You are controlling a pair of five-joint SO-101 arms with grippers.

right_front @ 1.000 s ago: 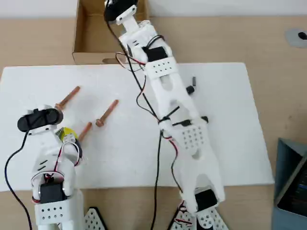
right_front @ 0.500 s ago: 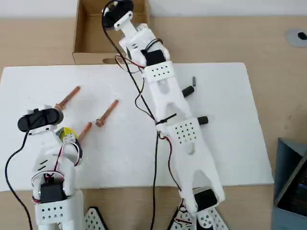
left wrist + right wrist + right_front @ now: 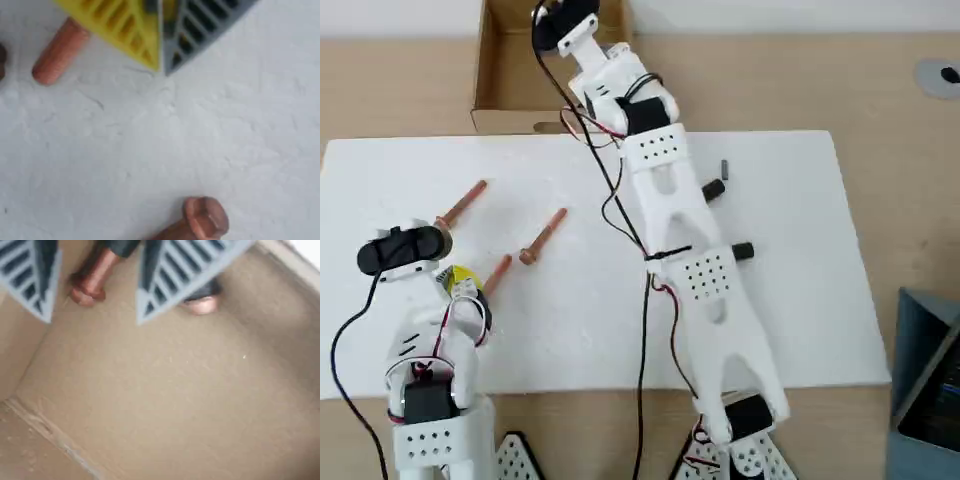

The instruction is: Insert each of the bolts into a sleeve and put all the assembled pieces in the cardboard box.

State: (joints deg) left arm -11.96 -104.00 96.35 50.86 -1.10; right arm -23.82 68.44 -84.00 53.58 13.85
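My right gripper (image 3: 560,15) is inside the cardboard box (image 3: 505,118) at the table's far edge. In the right wrist view that gripper (image 3: 93,316) stands open over the box floor (image 3: 160,410). A copper bolt in a black sleeve (image 3: 90,282) lies between its fingers, and a second assembled piece (image 3: 202,304) lies beyond. Three bare bolts lie on the white mat (image 3: 790,330): one at the far left (image 3: 460,205), one in the middle (image 3: 542,237), one nearest (image 3: 497,272). My left gripper (image 3: 460,282) rests shut and empty beside that nearest bolt, its tips (image 3: 162,65) next to the shank (image 3: 57,52).
Two black sleeves (image 3: 713,188) (image 3: 742,250) and a small dark pin (image 3: 725,168) lie on the mat to the right of the right arm. A bolt head (image 3: 205,220) shows in the left wrist view. A dark bin (image 3: 930,380) stands off the mat at the right.
The right arm has swung slightly left, uncovering more of the sleeves on the mat. The left arm has not moved.
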